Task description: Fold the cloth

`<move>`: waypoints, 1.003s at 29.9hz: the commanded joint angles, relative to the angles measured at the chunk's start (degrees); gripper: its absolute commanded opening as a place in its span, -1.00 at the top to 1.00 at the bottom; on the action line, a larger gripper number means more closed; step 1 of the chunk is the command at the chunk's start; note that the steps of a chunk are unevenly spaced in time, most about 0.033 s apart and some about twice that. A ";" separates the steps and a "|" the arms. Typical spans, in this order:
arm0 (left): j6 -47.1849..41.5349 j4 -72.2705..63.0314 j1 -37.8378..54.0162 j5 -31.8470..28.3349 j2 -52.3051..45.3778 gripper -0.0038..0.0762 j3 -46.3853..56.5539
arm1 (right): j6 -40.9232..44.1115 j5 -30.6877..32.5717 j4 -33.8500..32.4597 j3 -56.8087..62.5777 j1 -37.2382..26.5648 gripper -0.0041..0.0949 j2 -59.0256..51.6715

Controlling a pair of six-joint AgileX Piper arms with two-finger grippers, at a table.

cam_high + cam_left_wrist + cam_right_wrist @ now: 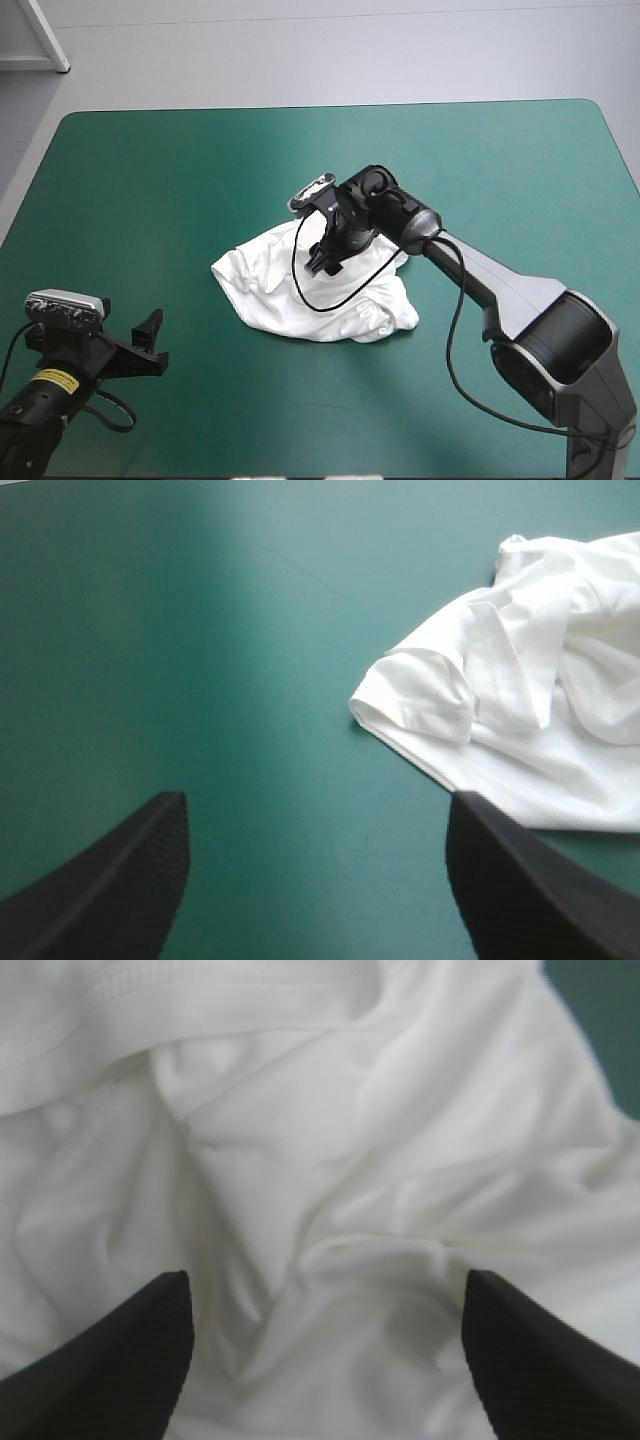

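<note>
High view — crumpled T-shirt (265, 285), right pincer (322, 265) spread above it

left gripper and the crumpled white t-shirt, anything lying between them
Nothing: only bare teal-green table cover lies between the open left gripper, with its black fin-shaped fingers, and the crumpled white T-shirt. The left wrist view shows this clearly.

Right pincer (323, 262) low over crumpled T-shirt (270, 285).

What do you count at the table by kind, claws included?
T-shirt, white, crumpled: 1
Claws, black, both open: 2, the left claw and the right claw
Total: 3
</note>
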 commanded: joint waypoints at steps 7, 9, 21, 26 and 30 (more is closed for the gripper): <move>1.83 -2.02 -0.26 -0.55 3.96 -0.40 -3.33 | 8.17 6.31 -5.56 -1.86 -0.26 -0.48 -18.08; 1.83 -3.57 -0.26 1.17 6.05 -0.40 -5.17 | 9.62 6.31 -5.33 -0.03 -0.26 -0.46 -21.18; 2.18 -4.11 -0.26 2.97 26.51 -0.40 -18.90 | 13.96 6.31 -1.02 23.32 -0.06 -0.44 -36.73; 2.29 -4.95 -0.26 -0.05 34.67 -0.40 -19.13 | 16.33 6.31 -0.34 30.85 -0.06 -0.44 -41.75; 7.91 -10.73 -0.26 -2.52 42.09 -0.40 -19.13 | 17.53 6.31 -0.25 33.53 -0.06 -0.44 -44.34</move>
